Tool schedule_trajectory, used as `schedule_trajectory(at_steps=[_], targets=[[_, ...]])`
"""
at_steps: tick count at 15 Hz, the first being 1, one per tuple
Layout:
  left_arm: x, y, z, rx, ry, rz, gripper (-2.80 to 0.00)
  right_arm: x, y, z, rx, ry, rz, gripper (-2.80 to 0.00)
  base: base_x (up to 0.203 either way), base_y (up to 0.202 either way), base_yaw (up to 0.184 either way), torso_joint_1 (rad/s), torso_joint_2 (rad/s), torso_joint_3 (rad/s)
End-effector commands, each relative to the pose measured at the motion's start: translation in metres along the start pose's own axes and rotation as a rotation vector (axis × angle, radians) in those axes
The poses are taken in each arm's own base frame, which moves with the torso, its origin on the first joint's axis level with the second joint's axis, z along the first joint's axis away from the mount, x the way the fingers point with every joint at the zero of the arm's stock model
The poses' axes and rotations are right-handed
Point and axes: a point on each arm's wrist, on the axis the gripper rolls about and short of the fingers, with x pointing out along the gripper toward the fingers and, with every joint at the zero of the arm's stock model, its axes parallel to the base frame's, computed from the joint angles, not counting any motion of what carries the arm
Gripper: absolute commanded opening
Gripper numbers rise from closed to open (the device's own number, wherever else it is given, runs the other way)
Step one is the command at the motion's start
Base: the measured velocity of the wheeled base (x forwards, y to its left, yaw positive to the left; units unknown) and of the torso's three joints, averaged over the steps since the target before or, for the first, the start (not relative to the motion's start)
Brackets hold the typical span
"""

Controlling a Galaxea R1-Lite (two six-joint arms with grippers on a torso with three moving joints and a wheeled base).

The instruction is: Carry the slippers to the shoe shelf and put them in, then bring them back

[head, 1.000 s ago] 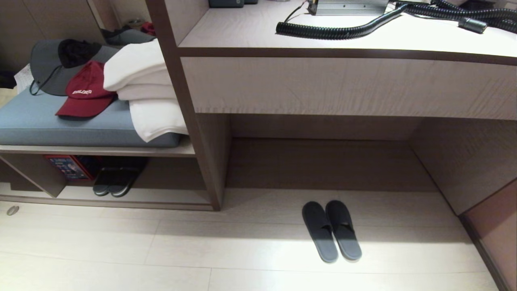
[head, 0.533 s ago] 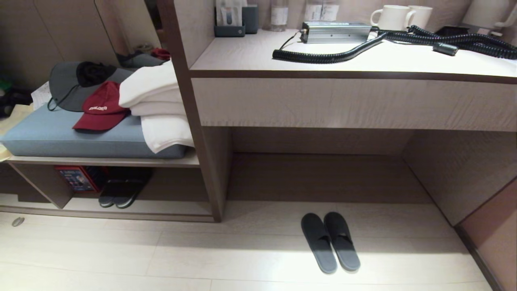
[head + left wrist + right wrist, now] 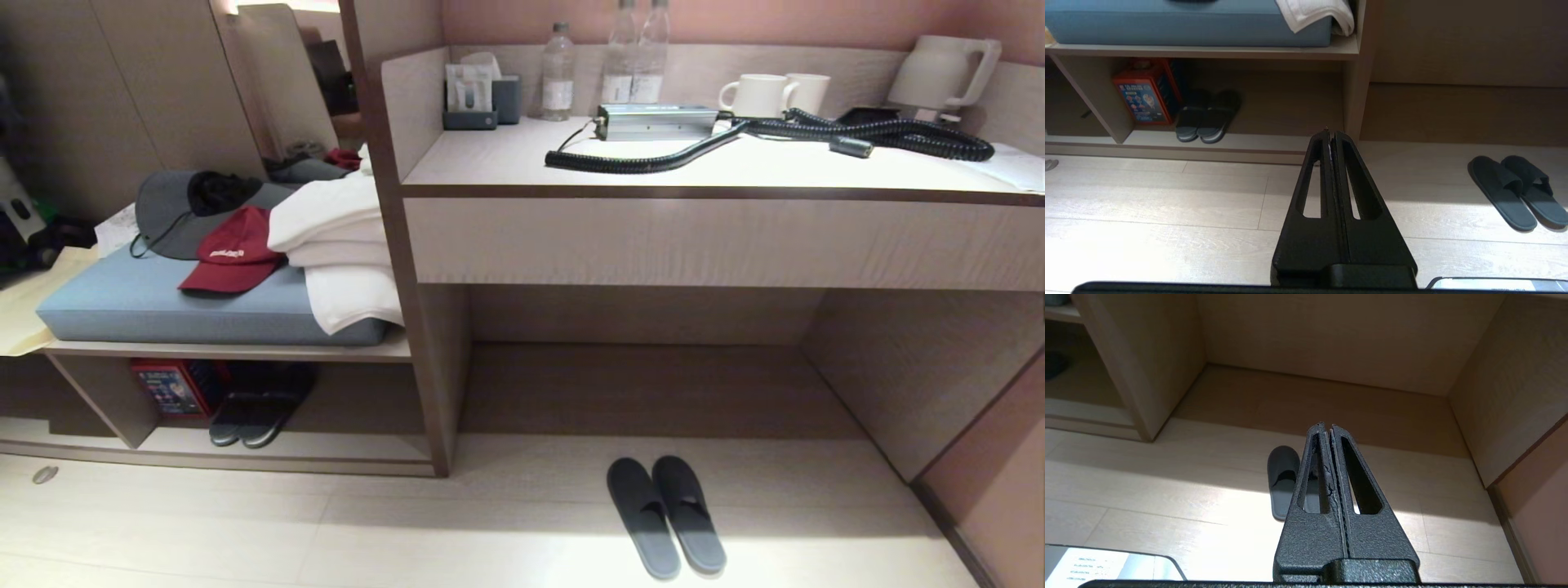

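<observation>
Camera view higher; two slippers [image 3: 665, 514].

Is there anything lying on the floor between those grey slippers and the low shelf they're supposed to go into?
Nothing visible. Bare floor runs from the slippers to the shoe shelf; a darker pair and a red box already fill its left part.

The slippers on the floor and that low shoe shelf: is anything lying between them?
In the head view, only bare floor and the upright divider panel separate the slippers from the shoe shelf.
</observation>
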Motion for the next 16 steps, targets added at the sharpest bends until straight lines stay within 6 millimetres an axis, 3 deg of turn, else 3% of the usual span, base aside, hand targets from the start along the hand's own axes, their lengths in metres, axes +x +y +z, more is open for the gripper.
schedule_trajectory(at_steps=[1, 6, 16], targets=[[0.0001, 0.0000, 0.0000, 0.000, 0.001, 0.001, -2.80, -0.0001, 0.0000, 0.0000, -0.001, -0.002, 0.001, -2.80, 0.000, 0.000, 0.000, -0.005, 0.01, 0.199], [0.0001, 0.0000, 0.0000, 0.015, 0.001, 0.001, -2.80, -0.0001, 0.0000, 0.0000, -0.001, -0.002, 0.001, -2.80, 0.000, 0.000, 0.000, 0.004, 0.00, 0.119], [0.0001, 0.0000, -0.0003, 0.032, 0.004, -0.001, -2.80, -0.0001, 0.0000, 0.0000, -0.001, -0.002, 0.001, -2.80, 0.000, 0.000, 0.000, 0.000, 0.00, 0.003]])
